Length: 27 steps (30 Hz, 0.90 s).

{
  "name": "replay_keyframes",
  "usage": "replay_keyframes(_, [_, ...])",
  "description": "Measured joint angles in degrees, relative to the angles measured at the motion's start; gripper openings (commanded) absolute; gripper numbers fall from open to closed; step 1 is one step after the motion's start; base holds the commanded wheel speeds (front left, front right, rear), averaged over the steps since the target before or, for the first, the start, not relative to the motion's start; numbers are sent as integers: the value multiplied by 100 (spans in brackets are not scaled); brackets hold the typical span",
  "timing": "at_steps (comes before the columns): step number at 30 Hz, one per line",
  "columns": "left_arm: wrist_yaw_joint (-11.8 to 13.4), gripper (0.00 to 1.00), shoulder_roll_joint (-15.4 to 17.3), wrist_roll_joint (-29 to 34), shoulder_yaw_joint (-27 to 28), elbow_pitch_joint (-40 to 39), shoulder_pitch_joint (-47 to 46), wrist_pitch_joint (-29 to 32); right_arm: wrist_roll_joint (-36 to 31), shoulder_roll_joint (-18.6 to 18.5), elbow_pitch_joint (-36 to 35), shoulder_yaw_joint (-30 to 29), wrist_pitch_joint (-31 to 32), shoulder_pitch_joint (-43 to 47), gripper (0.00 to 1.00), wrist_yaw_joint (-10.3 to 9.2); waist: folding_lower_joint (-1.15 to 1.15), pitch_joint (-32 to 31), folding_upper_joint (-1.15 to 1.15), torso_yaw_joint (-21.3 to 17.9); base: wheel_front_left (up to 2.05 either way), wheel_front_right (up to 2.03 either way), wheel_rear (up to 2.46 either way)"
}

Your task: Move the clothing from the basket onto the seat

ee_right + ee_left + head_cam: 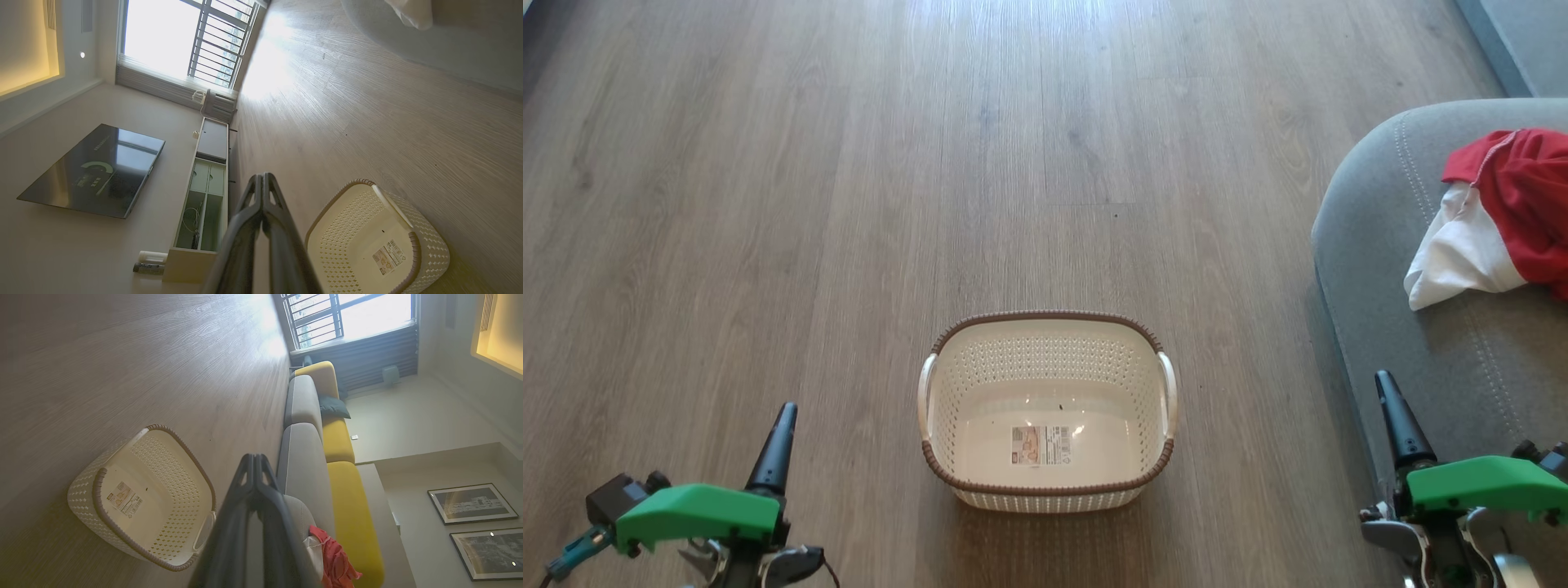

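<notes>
Clothing (1515,208) — red soft fabric, crumpled, with a white panel folded out at its lower left and a narrow stitched hem along its upper edge; any lettering is lost in the folds. Location: lying on the seat (1388,269), a little in from its rounded corner, and cut off by the right edge of the head view. The left wrist view shows it as a red-and-white bundle on the grey top. Seat: grey upholstery with lines of light stitching that follow the corner curve; much larger than the basket. Basket (1045,359): cream plastic, perforated walls, brown woven-look rim, a pale handle at each side, its floor showing plainly with a sticker (1041,445) on it. It stands upright on the floor (768,204) — grey-brown wood planks — to the left of the seat and apart from it. Left gripper (784,412): lower left of the head view, above the floor; dark fingers pressed together tip to tip, green housing behind. Right gripper (1384,382): lower right, over the seat's front edge; fingers likewise pressed together. Surroundings: yellow backrest (339,437) behind the seat, barred window (347,314), wall television (94,171), low cabinet (208,196).
</notes>
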Motion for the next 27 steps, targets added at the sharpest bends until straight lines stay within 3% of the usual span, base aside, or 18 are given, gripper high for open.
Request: replay_keyframes(27, [-301,0,-196,-1514,387,-60,-122,450,1914,-1,69,-113,425,-199,0,-1,0,20,0,-75,0,0,0])
